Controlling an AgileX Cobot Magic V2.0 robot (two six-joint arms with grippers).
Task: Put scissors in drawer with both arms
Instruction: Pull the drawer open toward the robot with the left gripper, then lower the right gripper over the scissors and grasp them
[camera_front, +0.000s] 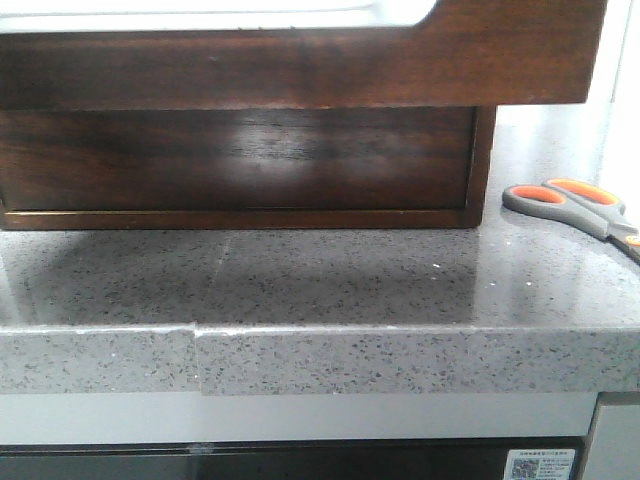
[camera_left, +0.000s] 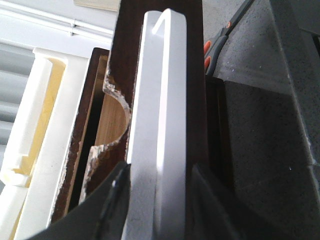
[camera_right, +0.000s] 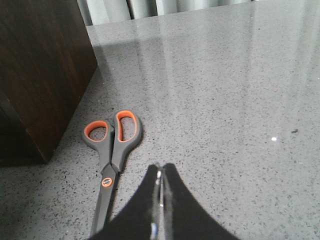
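While my left fingers are apart in front of the drawer, one dark pad on either side of a grey bar, they are not gripping the panel to draw it forward out of the dark frame; it is already overhanging the frame in the front view, and the half-round notch and a pale wooden floor are showing in the left wrist view. My right fingers are pressed together with nothing between them, hovering just beside the scissors, I judge so that they can drop onto them once the drawer is open enough. These are lying flat on the desk near the frame's right corner, loops towards the frame, blades pointing away; they are not yet picked up. Counting: one pair of scissors, two orange-lined loops, one orange pivot dot, one drawer, one frame; a white tray is sitting beyond the drawer.
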